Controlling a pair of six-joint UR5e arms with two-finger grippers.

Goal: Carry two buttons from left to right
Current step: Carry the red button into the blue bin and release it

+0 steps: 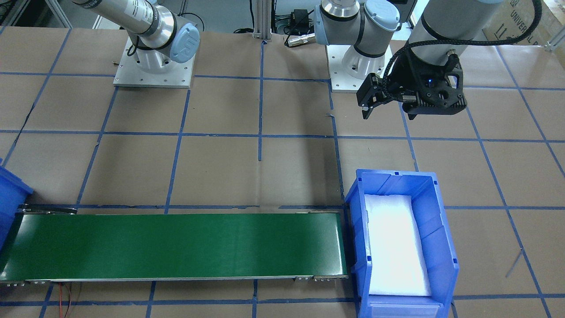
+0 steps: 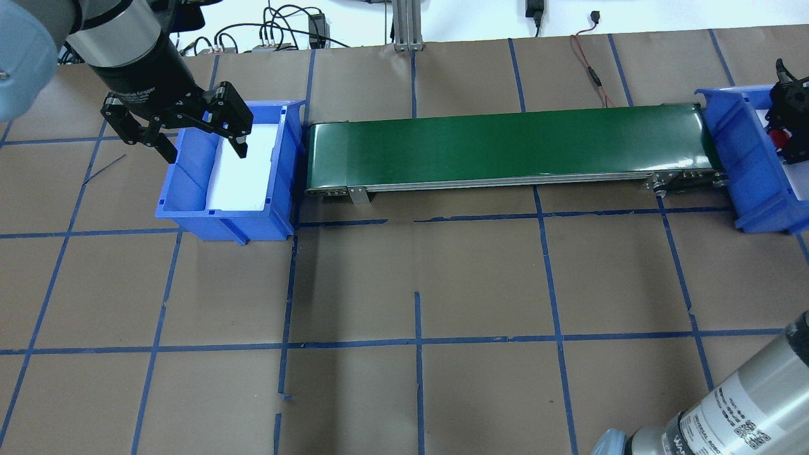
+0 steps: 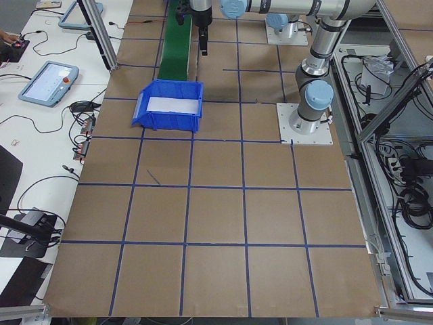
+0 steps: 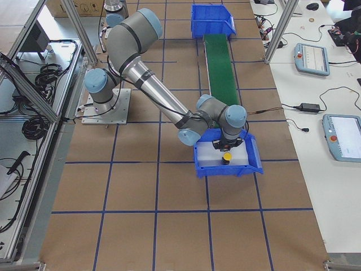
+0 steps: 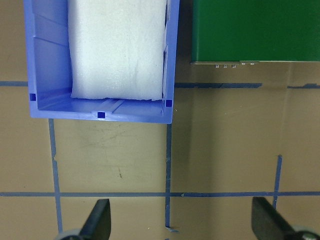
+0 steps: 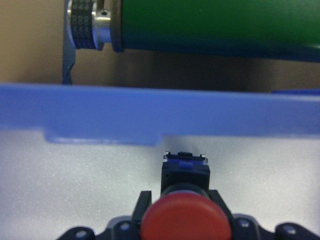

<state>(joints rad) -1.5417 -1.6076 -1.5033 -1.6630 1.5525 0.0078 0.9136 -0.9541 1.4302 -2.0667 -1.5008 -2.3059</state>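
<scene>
The red button (image 6: pixel 186 220) sits between my right gripper's (image 6: pixel 183 202) fingers, its red cap toward the wrist camera and its dark body pointing down into the right blue bin (image 6: pixel 150 115). The gripper is opening around it. In the overhead view the right gripper (image 2: pixel 784 114) is inside that bin (image 2: pixel 746 164), with the red cap (image 2: pixel 779 136) just visible. The yellow button (image 4: pixel 226 156) lies on the white foam in the same bin (image 4: pixel 251 165), just below the gripper (image 4: pixel 225 144). My left gripper (image 2: pixel 183 126) is open and empty above the table beside the left blue bin (image 2: pixel 189 215).
The green conveyor belt (image 2: pixel 505 145) runs between the two bins and carries nothing. The left bin (image 1: pixel 446 229) holds only white foam (image 1: pixel 395 245). Brown paper with blue tape lines covers the table (image 2: pixel 417 284). Cables lie beyond the belt's far side.
</scene>
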